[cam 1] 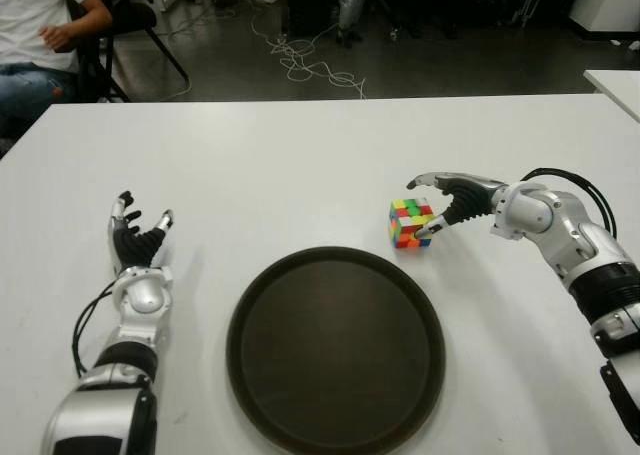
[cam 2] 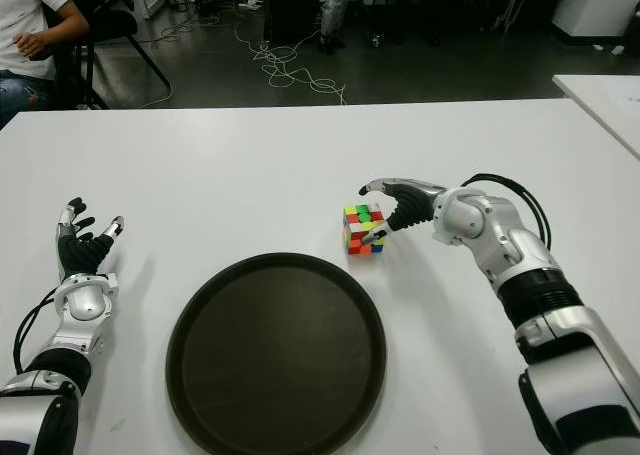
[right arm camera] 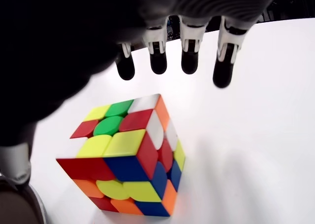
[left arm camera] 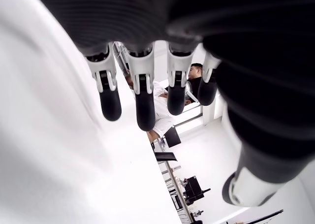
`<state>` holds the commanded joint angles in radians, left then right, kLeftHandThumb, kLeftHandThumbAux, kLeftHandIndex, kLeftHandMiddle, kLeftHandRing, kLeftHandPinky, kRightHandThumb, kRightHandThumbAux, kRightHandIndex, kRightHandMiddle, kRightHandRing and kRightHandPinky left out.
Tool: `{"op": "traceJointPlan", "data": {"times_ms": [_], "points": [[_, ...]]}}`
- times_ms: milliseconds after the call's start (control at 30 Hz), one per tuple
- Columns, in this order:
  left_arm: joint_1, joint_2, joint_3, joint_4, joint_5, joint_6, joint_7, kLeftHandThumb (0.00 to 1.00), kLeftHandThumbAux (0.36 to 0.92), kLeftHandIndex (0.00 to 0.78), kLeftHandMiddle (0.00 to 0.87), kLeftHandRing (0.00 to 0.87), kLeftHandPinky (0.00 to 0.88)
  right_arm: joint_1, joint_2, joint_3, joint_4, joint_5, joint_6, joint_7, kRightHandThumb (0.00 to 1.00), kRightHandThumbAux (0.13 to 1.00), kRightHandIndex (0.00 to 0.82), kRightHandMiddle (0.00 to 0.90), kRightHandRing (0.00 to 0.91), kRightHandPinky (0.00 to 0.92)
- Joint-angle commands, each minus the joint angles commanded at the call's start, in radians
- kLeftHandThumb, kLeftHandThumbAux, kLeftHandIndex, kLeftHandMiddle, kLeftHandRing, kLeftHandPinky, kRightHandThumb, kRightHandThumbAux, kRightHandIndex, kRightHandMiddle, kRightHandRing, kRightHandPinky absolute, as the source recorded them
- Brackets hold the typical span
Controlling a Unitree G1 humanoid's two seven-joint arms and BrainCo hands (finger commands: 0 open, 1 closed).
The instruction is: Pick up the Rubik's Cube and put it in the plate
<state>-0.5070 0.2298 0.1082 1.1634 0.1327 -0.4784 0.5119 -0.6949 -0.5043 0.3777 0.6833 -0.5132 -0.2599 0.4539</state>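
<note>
Dark plate [cam 1: 300, 415] bare, right robot hand [cam 1: 447, 207] spread around Rubik's Cube [cam 1: 410, 222], not gripping

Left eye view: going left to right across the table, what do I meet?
Left hand, open → plate → Rubik's Cube → right hand, its fingers spread around the cube, not yet closed on it.

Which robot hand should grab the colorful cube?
The right hand. Its open fingers are already around the Rubik's Cube, just behind the plate. The left hand shows far away, on the plate's other side.
</note>
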Motion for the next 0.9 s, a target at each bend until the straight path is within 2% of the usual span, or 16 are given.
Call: {"op": "traceJointPlan", "data": {"times_ms": [167,367,767,900], "points": [[-0.001,-0.001,0.000,-0.001,0.000,0.007,0.003,0.406,0.727,0.093,0.139,0.145,0.149,-0.009,0.005,0.003,-0.005,-0.001,-0.001,0.006,0.000,0.529,0.000,0.000,0.002,0.118],[-0.002,-0.001,-0.003,-0.001,0.003,0.018,0.010,0.425,0.726,0.093,0.143,0.152,0.171,-0.009,0.004,0.010,-0.019,-0.005,0.003,0.011,0.000,0.555,0.000,0.000,0.000,0.090],[-0.003,-0.003,-0.005,-0.009,0.001,0.035,0.009,0.408,0.725,0.093,0.141,0.144,0.155,-0.010,0.007,0.013,-0.048,-0.003,0.039,0.041,0.000,0.526,0.000,0.000,0.000,0.108],[-0.003,-0.001,-0.004,-0.008,-0.001,0.035,0.003,0.418,0.724,0.090,0.138,0.143,0.165,-0.007,0.022,0.021,-0.045,-0.015,0.049,0.019,0.000,0.522,0.000,0.000,0.000,0.105]]}}
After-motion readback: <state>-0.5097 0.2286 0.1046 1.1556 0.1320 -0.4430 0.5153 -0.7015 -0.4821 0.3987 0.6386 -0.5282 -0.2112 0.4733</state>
